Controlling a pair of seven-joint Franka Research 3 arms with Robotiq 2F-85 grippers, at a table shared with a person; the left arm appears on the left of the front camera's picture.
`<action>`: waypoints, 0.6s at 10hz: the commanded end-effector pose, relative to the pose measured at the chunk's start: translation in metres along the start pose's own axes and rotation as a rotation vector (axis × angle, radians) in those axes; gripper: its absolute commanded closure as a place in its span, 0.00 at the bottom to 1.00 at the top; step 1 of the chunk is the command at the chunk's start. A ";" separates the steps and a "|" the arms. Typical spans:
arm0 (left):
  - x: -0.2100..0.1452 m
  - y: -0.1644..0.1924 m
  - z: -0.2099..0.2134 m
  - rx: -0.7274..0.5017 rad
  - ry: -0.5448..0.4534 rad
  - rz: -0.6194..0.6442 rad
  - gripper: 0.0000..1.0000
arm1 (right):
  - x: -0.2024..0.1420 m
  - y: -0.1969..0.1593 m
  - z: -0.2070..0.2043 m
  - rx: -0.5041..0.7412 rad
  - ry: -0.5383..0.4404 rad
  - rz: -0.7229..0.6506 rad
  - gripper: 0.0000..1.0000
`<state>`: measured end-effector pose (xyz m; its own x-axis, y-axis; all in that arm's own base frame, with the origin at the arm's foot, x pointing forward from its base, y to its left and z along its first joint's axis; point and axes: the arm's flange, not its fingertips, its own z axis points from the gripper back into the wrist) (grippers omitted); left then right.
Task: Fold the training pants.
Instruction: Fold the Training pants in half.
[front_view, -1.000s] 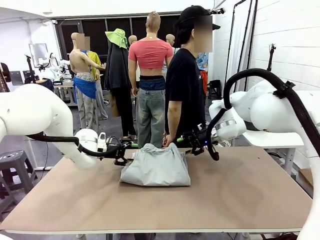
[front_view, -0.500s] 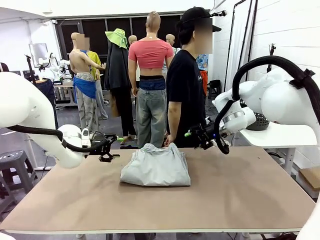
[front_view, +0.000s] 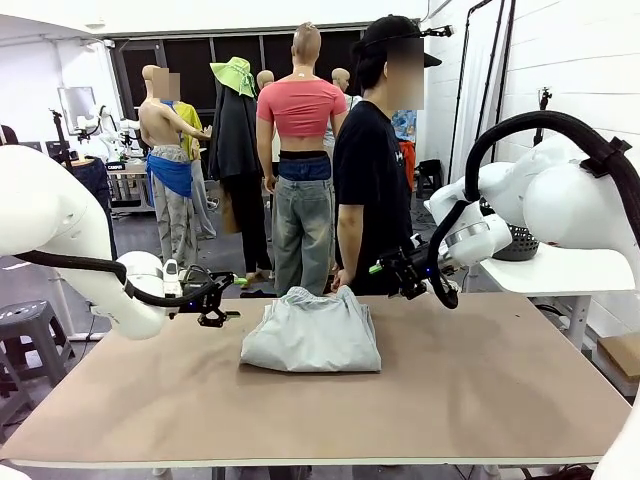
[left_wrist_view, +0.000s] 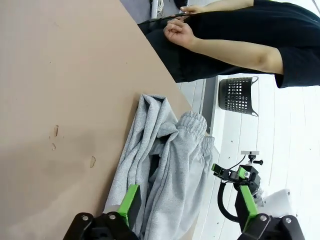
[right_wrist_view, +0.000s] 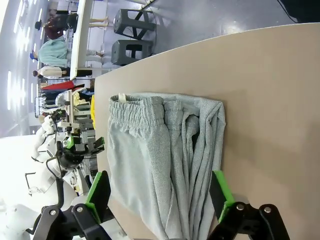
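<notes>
The training pants (front_view: 313, 333) lie folded in a light grey bundle on the tan table (front_view: 320, 400), toward its far side in front of the person. Their gathered waistband (right_wrist_view: 135, 112) faces the far edge. My left gripper (front_view: 222, 303) hovers open to the left of the pants, clear of the cloth. In the left wrist view the pants (left_wrist_view: 170, 175) lie just beyond my green fingertips (left_wrist_view: 131, 200). My right gripper (front_view: 392, 270) hangs open to the right of the pants, above the table. The right wrist view has the pants (right_wrist_view: 165, 165) lying beyond and between the spread fingers.
A person in a black shirt (front_view: 368, 170) stands at the far edge, one hand (front_view: 343, 289) by the pants. A black mesh basket (front_view: 520, 243) sits on a white side table (front_view: 560, 272) at right. Bare tabletop spreads in front of the pants.
Over the last second both grippers drew back from the pants, the left one moving left and the right one moving right. The pants stay folded where they were.
</notes>
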<state>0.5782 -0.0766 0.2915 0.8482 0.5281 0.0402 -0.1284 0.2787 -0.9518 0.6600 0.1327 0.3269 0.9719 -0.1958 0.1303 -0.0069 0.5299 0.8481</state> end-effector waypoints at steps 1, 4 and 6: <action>0.005 -0.004 -0.002 0.003 0.004 0.009 0.00 | 0.002 0.000 -0.001 -0.001 0.003 0.005 0.00; 0.005 -0.004 -0.002 0.003 0.004 0.009 0.00 | 0.002 0.000 -0.001 -0.001 0.003 0.005 0.00; 0.005 -0.004 -0.002 0.003 0.004 0.009 0.00 | 0.002 0.000 -0.001 -0.001 0.003 0.005 0.00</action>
